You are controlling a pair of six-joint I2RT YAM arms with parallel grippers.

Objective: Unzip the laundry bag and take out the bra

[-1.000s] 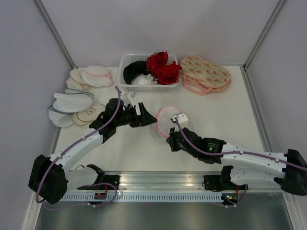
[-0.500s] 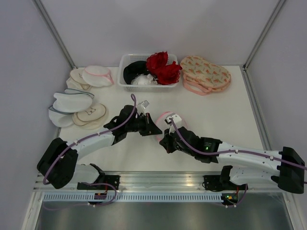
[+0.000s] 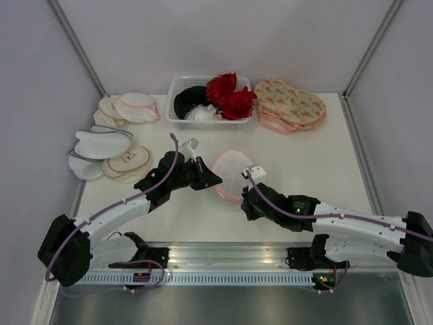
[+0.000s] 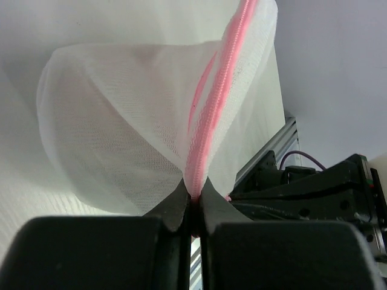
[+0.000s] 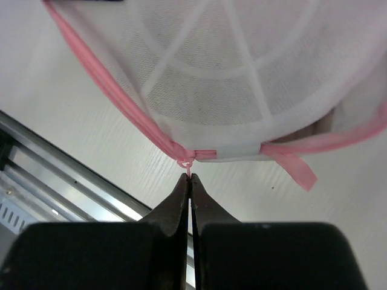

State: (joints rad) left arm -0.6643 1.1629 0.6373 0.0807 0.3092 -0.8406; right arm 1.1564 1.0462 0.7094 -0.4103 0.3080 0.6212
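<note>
Mid-worktop (image 3: 325, 156), the laundry bag (image 3: 233, 170) is held up, still zipped, its bra not yet removed. The left pincer (image 4: 192, 196) is clamping the pink zipper trim (image 4: 211, 115) while the right pincer (image 5: 189, 180) is pinching the zipper pull (image 5: 186, 162). A second ago the left pincer was gaping wide, short of the bag.

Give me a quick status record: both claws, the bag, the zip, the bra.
left claw: shut on the bag's pink zipper trim
right claw: shut on the zipper pull
bag: between the two claws, in front of the basket
zip: looks closed beside the pull; the rest cannot be told
bra: not out; not clear through the mesh
</note>
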